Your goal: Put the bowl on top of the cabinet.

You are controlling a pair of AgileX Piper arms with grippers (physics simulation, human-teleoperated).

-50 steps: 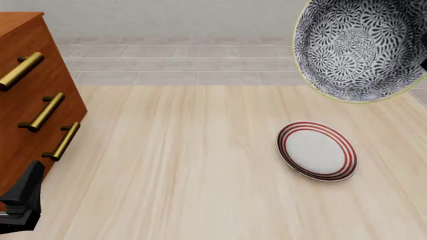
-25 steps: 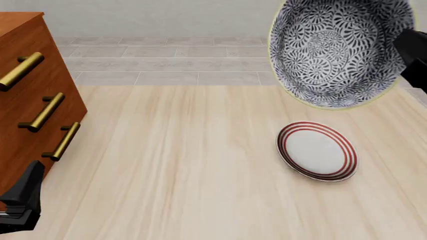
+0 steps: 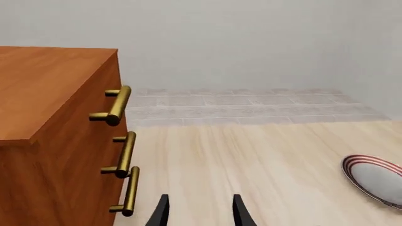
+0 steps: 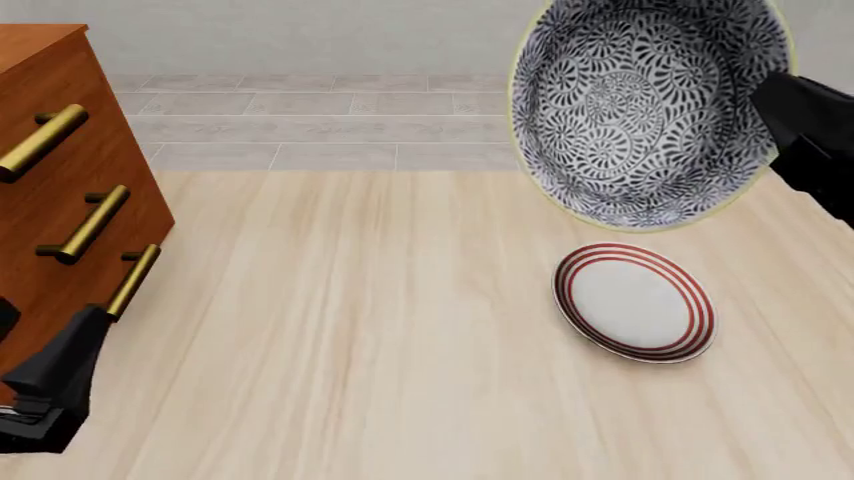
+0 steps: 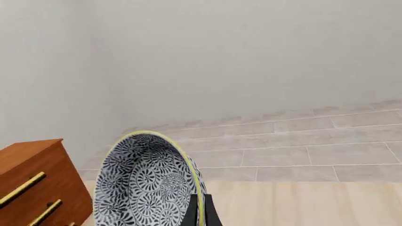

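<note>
The blue-and-white patterned bowl [image 4: 641,110] hangs high above the table at the upper right, tipped so its inside faces the front camera. My right gripper [image 5: 199,212] is shut on the bowl [image 5: 150,183] at its yellowish rim; in the front view only the dark arm shows at the right edge. The reddish-brown cabinet [image 4: 60,190] with brass handles stands at the far left, and its flat top [image 3: 44,84] shows in the left wrist view. My left gripper [image 3: 197,212] is open and empty, low beside the cabinet's front.
A flat white plate with red rings [image 4: 634,302] lies on the pale wooden table [image 4: 360,330] right of centre, below the bowl. The plate [image 3: 375,179] also shows in the left wrist view. A grey tiled floor and wall lie beyond the table.
The bowl has moved left toward the cabinet, held by the right gripper, and the right arm has come further into the front view. The left arm has shifted slightly.
</note>
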